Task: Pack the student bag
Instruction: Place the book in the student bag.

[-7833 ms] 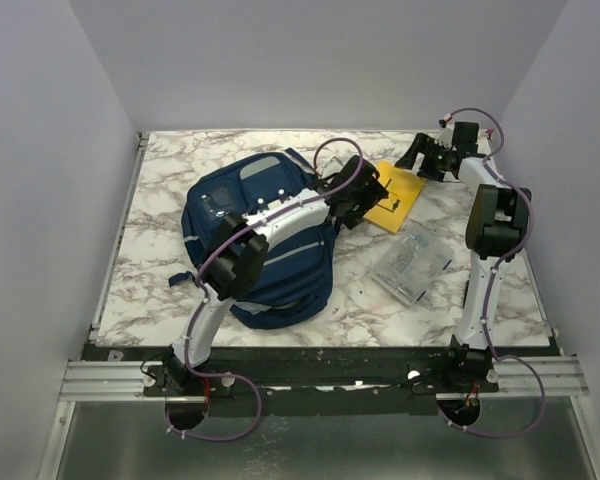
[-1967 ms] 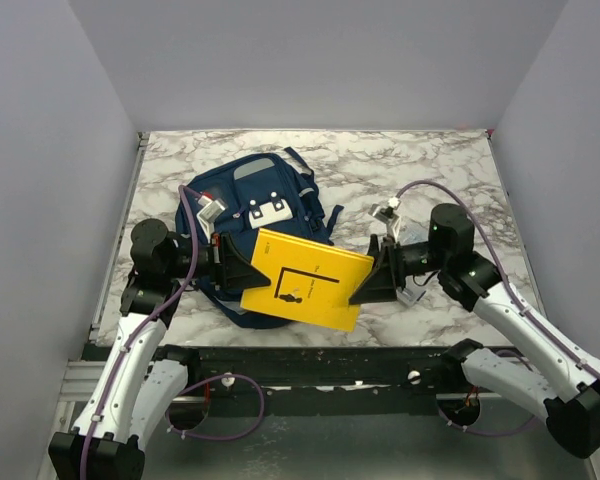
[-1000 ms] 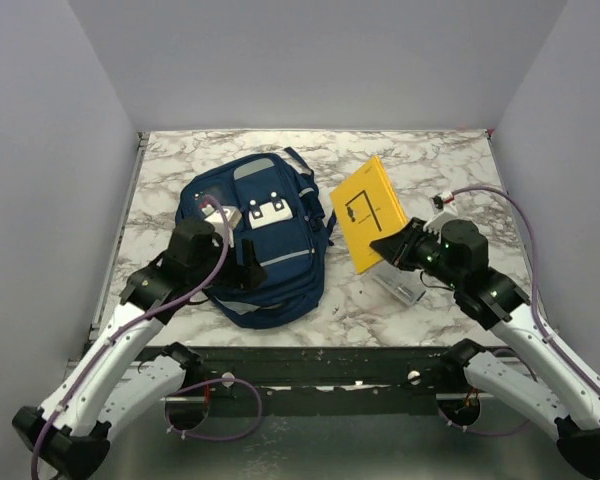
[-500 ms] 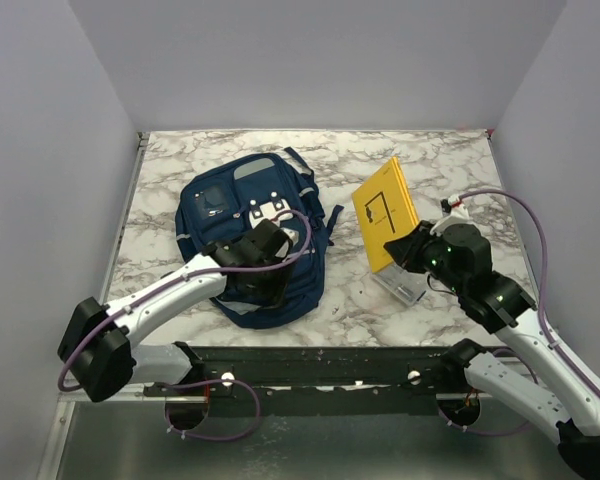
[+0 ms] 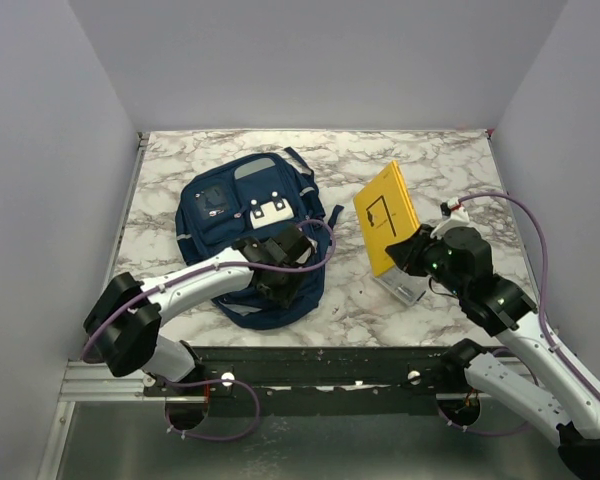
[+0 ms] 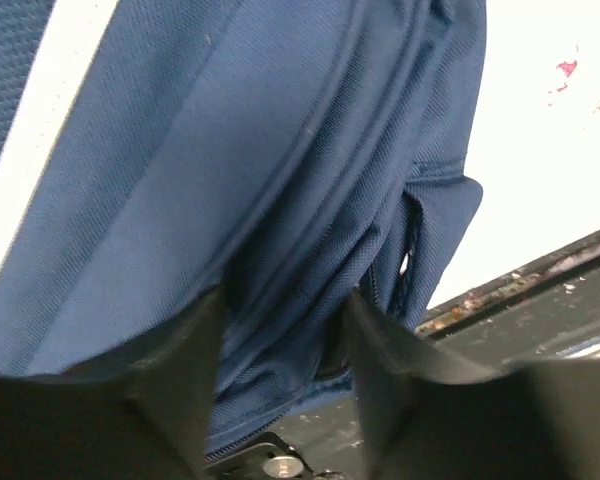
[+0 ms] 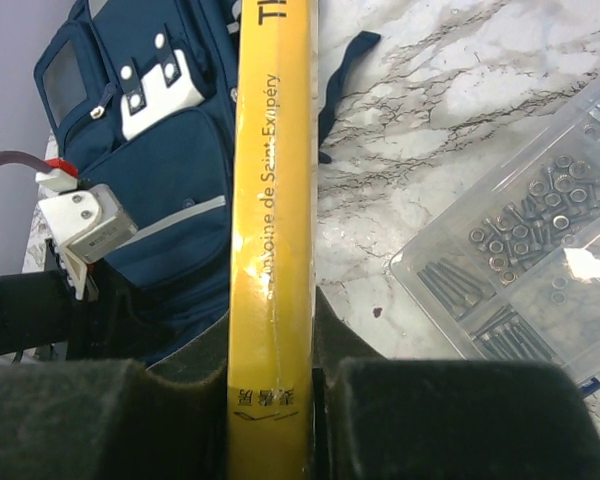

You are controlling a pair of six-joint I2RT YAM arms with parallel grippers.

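Left fingers [image 6: 170, 385] straddle student bag [image 6: 230, 150] fold; right fingers [image 7: 440, 420] clamp book [image 7: 272, 200].

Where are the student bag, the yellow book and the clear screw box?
student bag [image 5: 212, 238]: top view, front pocket fabric.
yellow book [image 5: 387, 218]: top view, middle of cover.
clear screw box [image 7: 520, 270]: right wrist view, lid.

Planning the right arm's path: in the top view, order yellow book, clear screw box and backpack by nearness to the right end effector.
1. yellow book, in the right end effector.
2. clear screw box, just beside.
3. navy backpack, far left.
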